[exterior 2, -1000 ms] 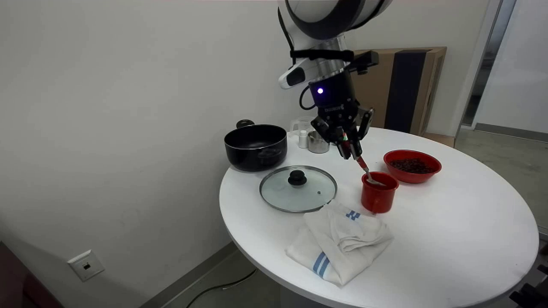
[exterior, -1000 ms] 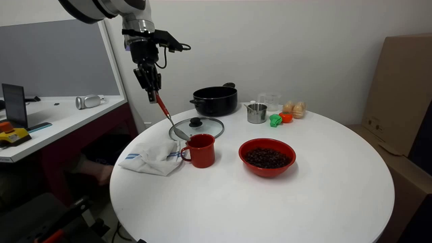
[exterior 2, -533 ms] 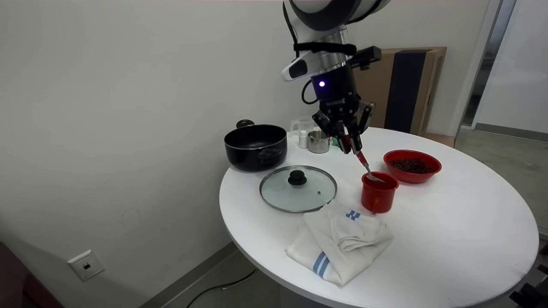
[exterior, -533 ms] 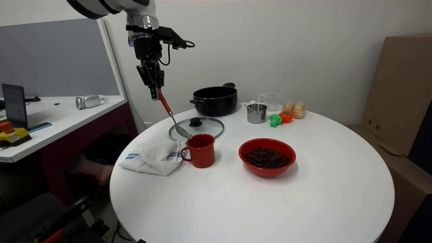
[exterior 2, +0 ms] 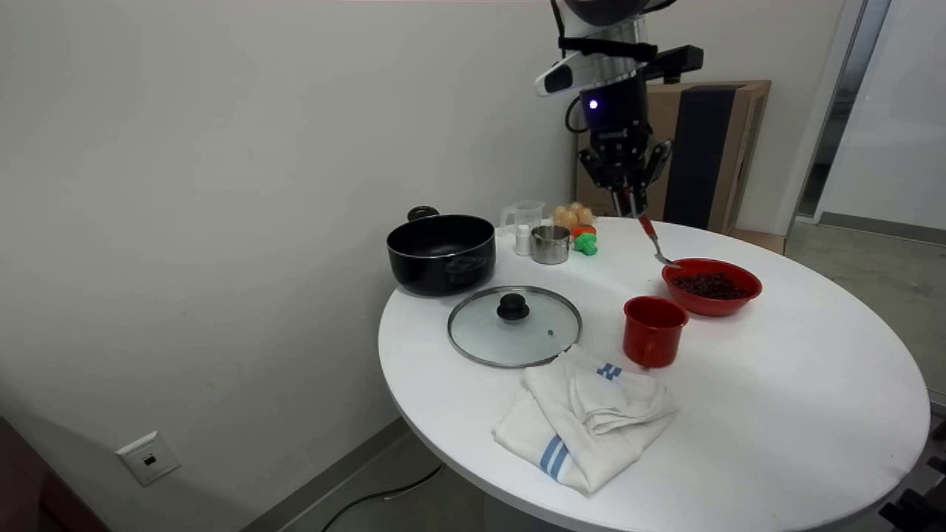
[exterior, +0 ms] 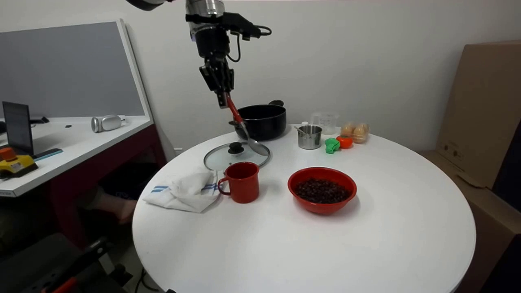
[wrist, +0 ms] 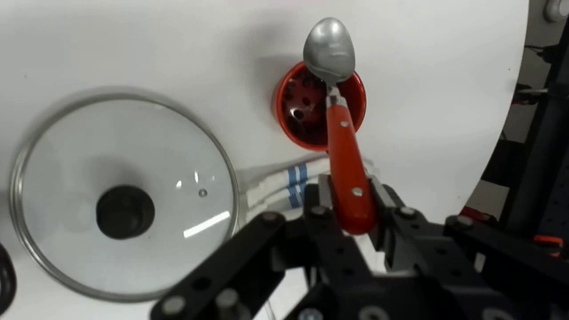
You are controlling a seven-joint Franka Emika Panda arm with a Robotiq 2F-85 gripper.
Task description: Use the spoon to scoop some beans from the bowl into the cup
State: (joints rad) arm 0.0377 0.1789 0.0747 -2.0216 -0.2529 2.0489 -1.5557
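My gripper (exterior: pixel 224 99) is shut on the orange-red handle of the spoon (exterior: pixel 234 110), which slants down in the air. In the wrist view the gripper (wrist: pixel 353 195) pinches the handle end, and the metal spoon head (wrist: pixel 330 51) looks empty. The red mug (exterior: pixel 244 189) stands upright below the spoon; in the wrist view the spoon partly covers the mug (wrist: pixel 311 146), and dark beans show inside it. The red bowl (exterior: pixel 321 208) holds a heap of dark beans (exterior: pixel 323 190). In an exterior view the spoon tip (exterior 2: pixel 669 261) overlaps the rim of the bowl (exterior 2: pixel 702 307).
A glass lid (exterior 2: pixel 484 343) lies beside the mug, with a folded white towel (exterior 2: pixel 591 436) in front. A black pot (exterior: pixel 260 122), metal cup (exterior: pixel 309 138), clear measuring jug (exterior: pixel 327 122), green item (exterior: pixel 332 145), tomato (exterior: pixel 344 141) and eggs (exterior: pixel 354 132) stand at the back.
The gripper has moved up and away from the mug with the spoon in it. The spoon head has left the mug's rim. The mug and bowl have not moved.
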